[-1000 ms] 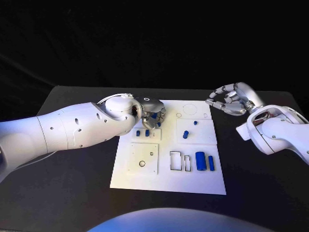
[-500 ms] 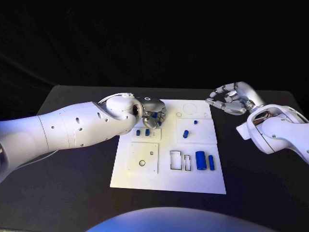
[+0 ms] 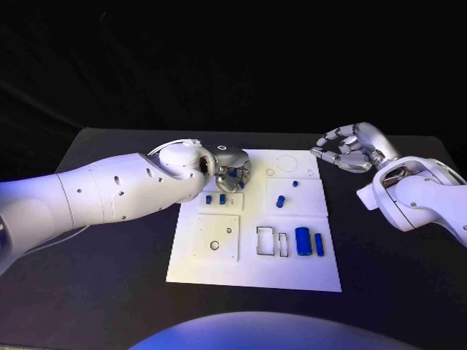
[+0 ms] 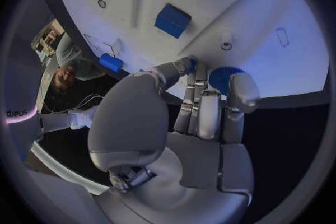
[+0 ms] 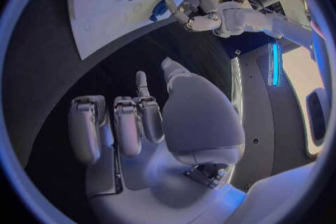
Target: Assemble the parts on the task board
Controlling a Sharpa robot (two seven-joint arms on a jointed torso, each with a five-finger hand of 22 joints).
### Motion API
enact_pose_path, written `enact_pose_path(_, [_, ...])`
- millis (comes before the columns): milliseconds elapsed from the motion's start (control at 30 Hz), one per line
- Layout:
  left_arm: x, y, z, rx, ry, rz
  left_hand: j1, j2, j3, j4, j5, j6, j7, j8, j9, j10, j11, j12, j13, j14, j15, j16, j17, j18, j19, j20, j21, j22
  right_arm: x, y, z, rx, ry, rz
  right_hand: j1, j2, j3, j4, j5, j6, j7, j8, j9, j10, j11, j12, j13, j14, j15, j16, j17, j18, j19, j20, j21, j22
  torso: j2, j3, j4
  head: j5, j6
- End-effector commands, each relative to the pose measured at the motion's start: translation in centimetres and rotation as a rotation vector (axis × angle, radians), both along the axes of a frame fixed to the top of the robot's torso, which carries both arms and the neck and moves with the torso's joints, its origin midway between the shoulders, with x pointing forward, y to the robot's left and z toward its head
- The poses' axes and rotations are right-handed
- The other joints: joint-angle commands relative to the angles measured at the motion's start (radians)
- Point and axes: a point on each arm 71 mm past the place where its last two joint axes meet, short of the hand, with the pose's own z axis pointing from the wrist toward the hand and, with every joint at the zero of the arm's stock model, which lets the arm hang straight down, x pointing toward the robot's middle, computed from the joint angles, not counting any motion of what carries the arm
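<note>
The white task board [image 3: 255,270] lies mid-table. My left hand [image 3: 229,173] hovers over its far left corner. In the left wrist view, its fingertips [image 4: 241,89] and thumb pinch a small blue part [image 4: 221,77] just above the board [image 4: 273,5]. Two blue parts [image 3: 214,198] lie right below the hand. Others lie at the board's middle [image 3: 281,202] and near right [image 3: 303,242]. My right hand [image 3: 347,149] hangs off the board's far right corner, fingers curled in around nothing. The right wrist view shows the same curled right hand [image 5: 140,123].
Empty outlined slots [image 3: 267,242] and a square plate with holes [image 3: 218,237] occupy the board's near half. Black table [image 3: 107,277] surrounds the board on all sides. My left forearm [image 3: 97,197] crosses the table's left part.
The left hand's fingers have shifted very slightly over the board's far left corner. The right hand has stayed where it was.
</note>
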Motion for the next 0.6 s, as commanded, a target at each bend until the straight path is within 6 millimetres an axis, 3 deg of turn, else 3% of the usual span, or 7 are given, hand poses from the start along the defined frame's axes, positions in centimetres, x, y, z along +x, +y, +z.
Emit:
enact_pose_path(33, [-0.3, 0.0, -0.2, -0.026, 0.014, -0.009, -0.001, 0.007, -0.001, -0.007, -0.003, 0.009, 0.001, -0.006, 0.004, 0.012, -0.001, -0.009, -0.001, 0.009, 0.001, 0.002, -0.004, -0.013, 0.007, 0.001, 0.005, 0.148, 0.0, 0.2, 0.0, -0.006, 0.000, 0.015, -0.007, 0.001, 0.002, 0.001, 0.004, -0.006, 0.000, 0.004, 0.001, 0.046, -0.004, -0.005, 0.198, 0.104, -0.006, 0.004, 0.263, 0.002, 0.069, -0.004, -0.003, 0.241, -0.001, -0.0005, 0.0001, 0.002, 0.002])
enact_pose_path(300, [-0.9, 1.0, 0.7, -0.083, 0.006, 0.007, -0.007, 0.002, -0.004, -0.007, -0.002, 0.013, 0.003, -0.013, 0.006, 0.024, 0.002, -0.031, -0.007, 0.009, 0.001, -0.001, -0.010, -0.013, 0.009, 0.001, 0.009, 0.149, -0.1, 0.1, 0.0, -0.006, -0.001, 0.013, -0.007, 0.001, 0.002, 0.001, 0.004, -0.006, 0.000, 0.004, 0.001, 0.046, -0.004, -0.005, 0.198, 0.104, -0.006, 0.004, 0.263, 0.002, 0.069, -0.004, -0.003, 0.241, -0.002, -0.0005, 0.0019, 0.001, 0.005])
enact_pose_path(600, [-1.6, 2.9, 1.9, -0.119, -0.022, 0.029, -0.016, -0.006, -0.007, -0.003, -0.003, 0.018, 0.003, -0.018, 0.007, 0.035, 0.003, -0.048, -0.010, 0.009, 0.001, -0.002, -0.013, -0.013, 0.010, 0.001, 0.011, 0.149, 0.0, 0.0, 0.0, -0.008, -0.002, 0.011, -0.007, 0.001, 0.002, 0.001, 0.004, -0.006, 0.000, 0.004, 0.001, 0.046, -0.004, -0.005, 0.198, 0.104, -0.006, 0.004, 0.263, 0.002, 0.069, -0.004, -0.003, 0.241, -0.006, 0.0002, 0.0080, 0.002, 0.007])
